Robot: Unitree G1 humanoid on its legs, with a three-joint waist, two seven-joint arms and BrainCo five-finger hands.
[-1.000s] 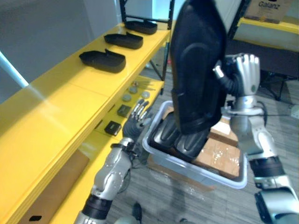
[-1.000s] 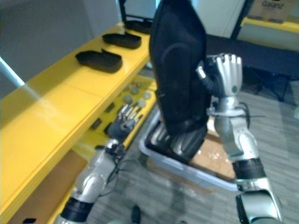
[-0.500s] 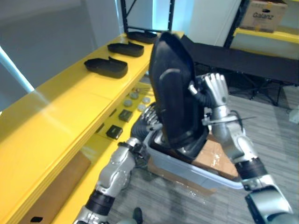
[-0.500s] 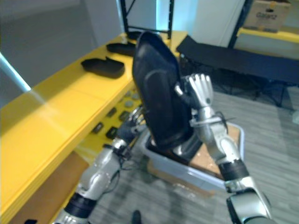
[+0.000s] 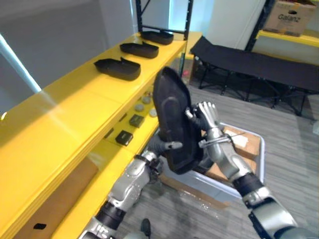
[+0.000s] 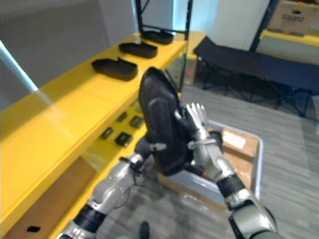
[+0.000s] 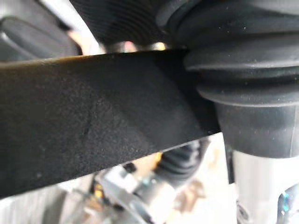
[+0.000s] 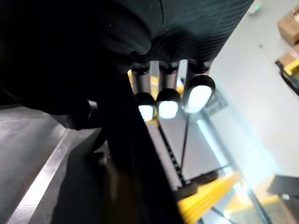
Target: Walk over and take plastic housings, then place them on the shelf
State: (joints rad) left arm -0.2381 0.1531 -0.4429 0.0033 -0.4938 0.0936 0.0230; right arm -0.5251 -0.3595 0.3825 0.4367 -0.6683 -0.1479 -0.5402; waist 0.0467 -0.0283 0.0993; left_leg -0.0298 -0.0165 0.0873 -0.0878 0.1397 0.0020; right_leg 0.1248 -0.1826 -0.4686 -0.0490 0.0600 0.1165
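A large black plastic housing (image 5: 172, 119) stands upright in the air over the near-left corner of the grey bin (image 5: 260, 149). My right hand (image 5: 208, 115) is behind its right edge, and in the right wrist view the housing's wall (image 8: 126, 154) is pinched between thumb and fingers (image 8: 168, 100). My left hand (image 5: 154, 145) is starting to close around the housing's lower left, its thumb lying across the front face. The housing's edge (image 7: 93, 130) crosses the left wrist view. Three more housings (image 5: 117, 68) lie in a row on the yellow shelf top (image 5: 75, 109).
Small dark parts (image 5: 124, 137) lie on the lower yellow shelf level beside my left arm. The bin holds cardboard (image 5: 239, 139). A black cot (image 5: 249, 62) stands behind it. A cardboard box (image 5: 286, 17) sits on a far rack.
The housing has come down from high up to chest height over the bin. My left hand has moved sideways from beside the bin and begun to close around the housing. The camera has shifted.
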